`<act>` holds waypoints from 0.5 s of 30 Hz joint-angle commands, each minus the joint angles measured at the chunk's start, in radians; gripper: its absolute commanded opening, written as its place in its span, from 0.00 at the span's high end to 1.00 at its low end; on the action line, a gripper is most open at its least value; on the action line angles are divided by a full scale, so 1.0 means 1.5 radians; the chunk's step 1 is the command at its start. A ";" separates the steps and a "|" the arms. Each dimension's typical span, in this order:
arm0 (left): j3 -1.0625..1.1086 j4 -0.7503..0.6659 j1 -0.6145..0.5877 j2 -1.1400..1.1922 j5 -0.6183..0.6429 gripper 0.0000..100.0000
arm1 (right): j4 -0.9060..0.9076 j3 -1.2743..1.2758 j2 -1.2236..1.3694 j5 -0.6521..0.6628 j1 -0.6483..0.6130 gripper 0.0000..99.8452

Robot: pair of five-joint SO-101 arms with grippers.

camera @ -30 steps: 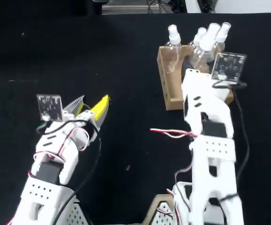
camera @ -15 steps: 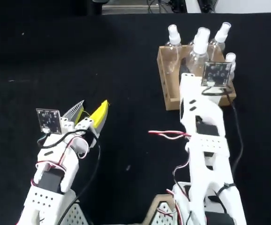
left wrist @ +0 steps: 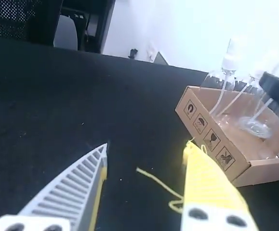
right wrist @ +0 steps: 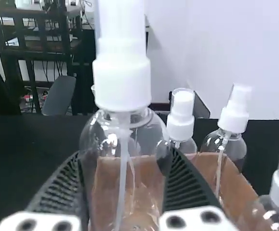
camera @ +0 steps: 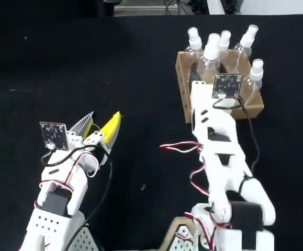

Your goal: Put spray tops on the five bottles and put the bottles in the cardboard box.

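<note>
right gripper point(right wrist: 124, 155) clamps upright clear plastic bottle with white spray top point(right wrist: 111, 132) | inside brown cardboard box point(camera: 184, 100), upper right | left gripper point(camera: 104, 116) spread, empty, well apart

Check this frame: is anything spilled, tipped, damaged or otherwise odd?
Nothing is spilled or tipped. The five bottles are capped and upright at the cardboard box, one of them clamped in the right gripper. One small oddity: a loose yellow strand hangs from the open left gripper.
</note>
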 commanded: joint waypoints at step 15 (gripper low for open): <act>0.015 0.003 0.002 -0.011 0.005 0.77 | -0.182 -0.007 0.192 0.001 0.006 0.99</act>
